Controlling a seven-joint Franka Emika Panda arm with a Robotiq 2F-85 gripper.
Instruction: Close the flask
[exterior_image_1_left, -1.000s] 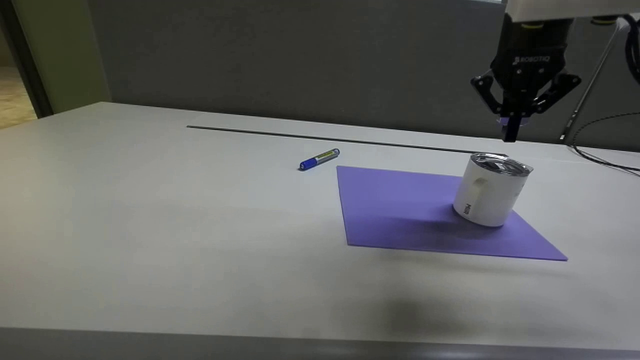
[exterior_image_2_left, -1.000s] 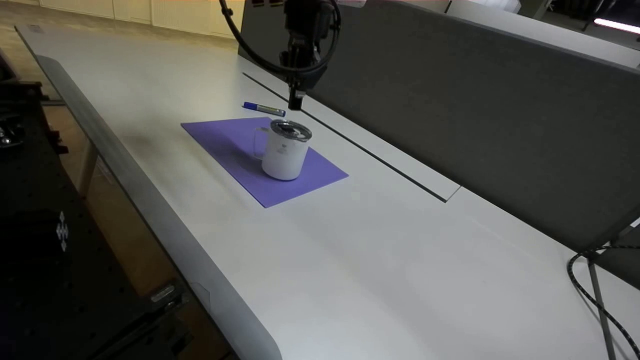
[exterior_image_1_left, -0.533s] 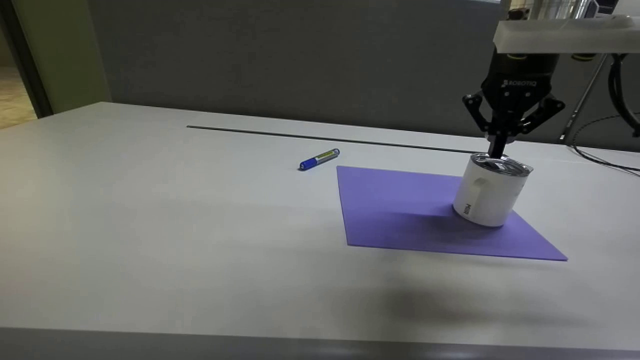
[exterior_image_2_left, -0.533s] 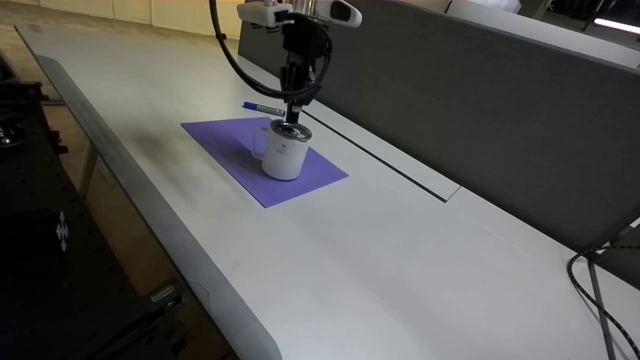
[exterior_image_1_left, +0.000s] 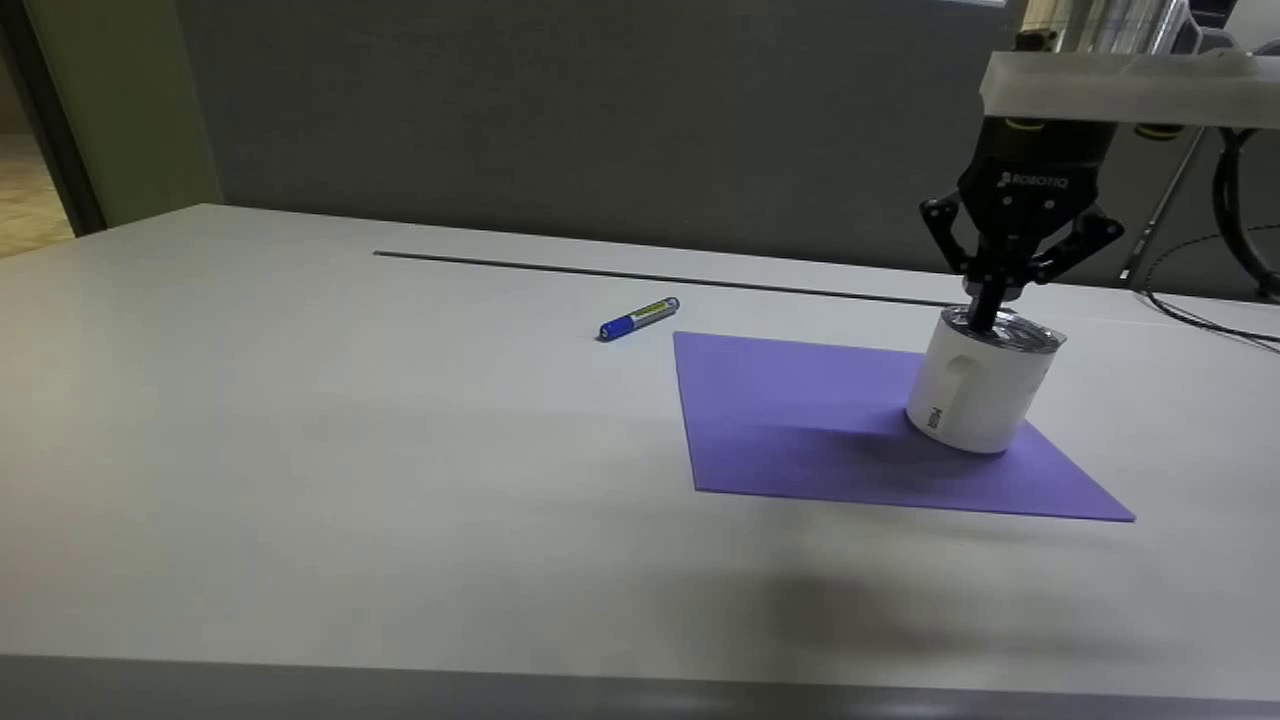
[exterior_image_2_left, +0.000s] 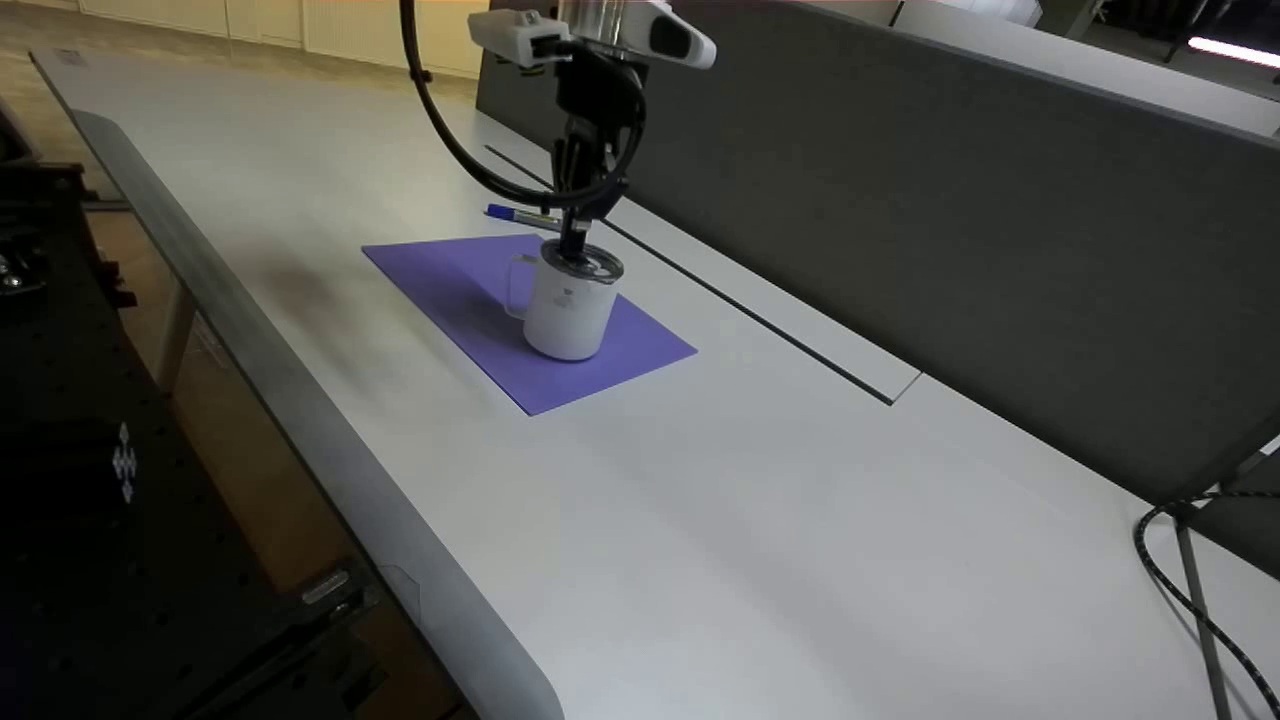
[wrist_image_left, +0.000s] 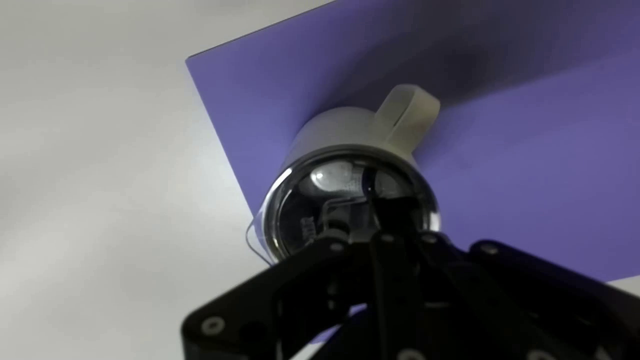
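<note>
One flask (exterior_image_1_left: 968, 412), white, squat, handled, standing on a purple sheet (exterior_image_1_left: 780, 390) directly beneath the pincer (exterior_image_1_left: 984, 322) in both exterior views. Its handle (wrist_image_left: 415, 112): beyond the pincer's tips, as the wrist view gives it. Fitted on top: one shiny lid (wrist_image_left: 322, 180), a clear lip (wrist_image_left: 257, 241) jutting at one side. Contents: hidden under the lid. Pincer: fingers pressed together, tips at the lid; whether they touch it, cannot tell. One marker (exterior_image_1_left: 640, 319), blue-capped, lying on the pale surface (exterior_image_1_left: 350, 430) off the sheet, well apart from the pincer.

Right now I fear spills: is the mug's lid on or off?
On: the wrist view shows the shiny lid covering the white mug.
</note>
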